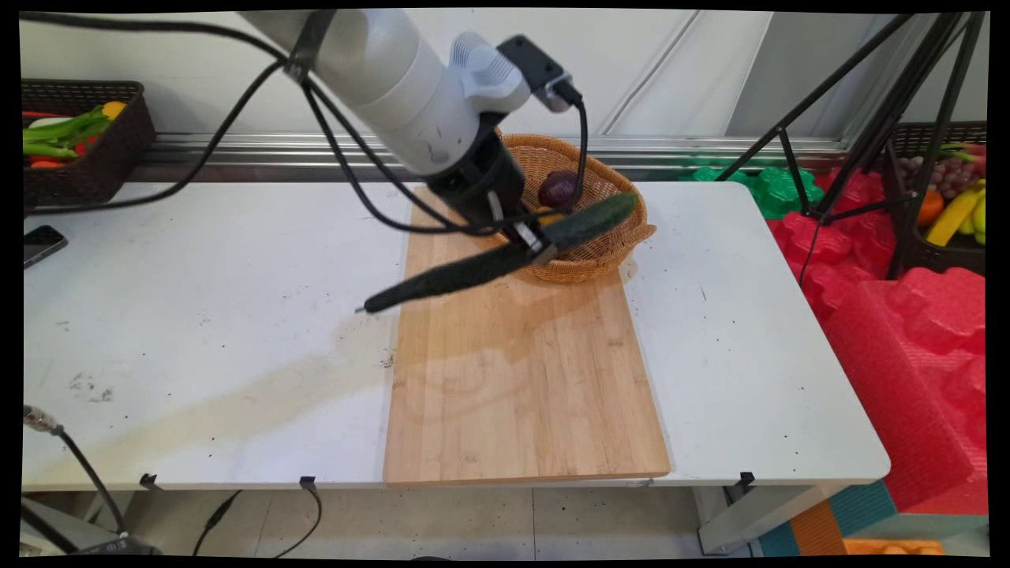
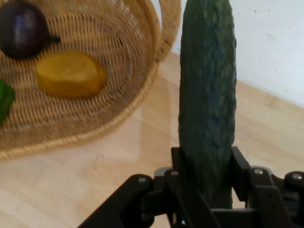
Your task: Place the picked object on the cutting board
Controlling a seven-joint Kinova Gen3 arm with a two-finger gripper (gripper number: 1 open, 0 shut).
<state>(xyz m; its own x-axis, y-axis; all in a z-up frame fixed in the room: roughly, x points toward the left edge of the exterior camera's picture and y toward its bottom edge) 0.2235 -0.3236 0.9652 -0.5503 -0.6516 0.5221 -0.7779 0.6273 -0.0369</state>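
Lighting looks bright and even to you; a soft shadow lies on the cutting board (image 1: 521, 371). Your hand view shows the cucumber (image 2: 207, 95) slightly soft.

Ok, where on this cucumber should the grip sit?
The cucumber is long and straight: grip its middle, across the narrow width, from above, so it should balance. The tool is shut on it about there, slightly toward the basket end.

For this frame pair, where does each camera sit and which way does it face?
Main view: fixed above the table's near side, facing the back wall; shows the arm and gripper.
Hand view: on the hand, looking along the gripper at the cutting board.
Shared: the clamped cucumber and the basket.
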